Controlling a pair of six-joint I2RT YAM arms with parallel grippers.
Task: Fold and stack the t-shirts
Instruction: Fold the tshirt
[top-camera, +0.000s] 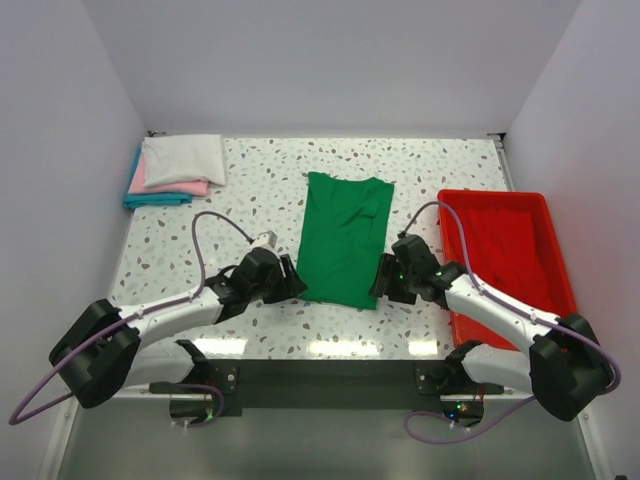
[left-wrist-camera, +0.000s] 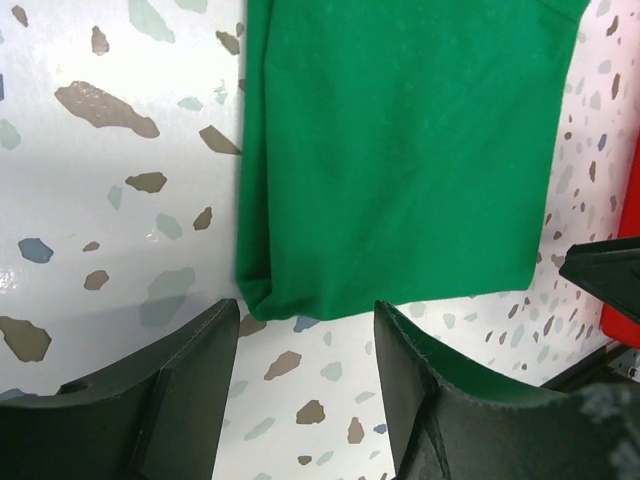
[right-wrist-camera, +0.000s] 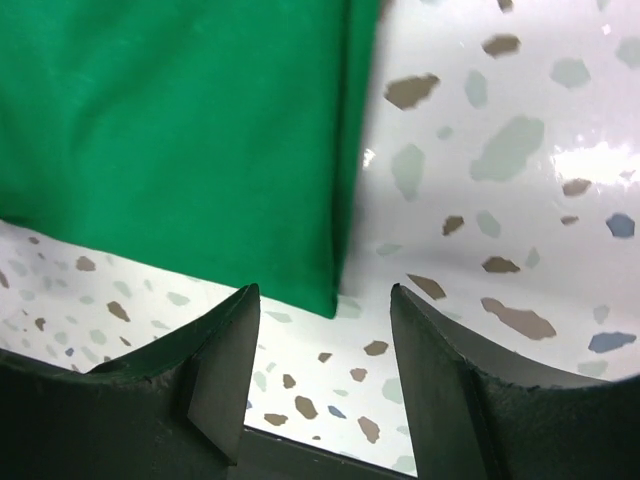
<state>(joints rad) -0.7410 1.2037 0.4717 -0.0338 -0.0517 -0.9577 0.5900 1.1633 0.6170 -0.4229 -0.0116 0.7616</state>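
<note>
The green t-shirt (top-camera: 343, 238) lies flat in the middle of the table, folded lengthwise into a long strip. My left gripper (top-camera: 291, 281) is open and empty at its near left corner, which shows in the left wrist view (left-wrist-camera: 400, 150) just beyond my fingertips. My right gripper (top-camera: 383, 280) is open and empty at its near right corner, seen in the right wrist view (right-wrist-camera: 180, 140). A stack of folded tees sits at the far left: white (top-camera: 184, 159) on top, pink (top-camera: 176, 187) under it, teal (top-camera: 155, 199) at the bottom.
A red plastic tray (top-camera: 506, 250) stands at the right edge of the speckled table (top-camera: 260, 190), close behind my right arm. White walls close in the left, back and right sides.
</note>
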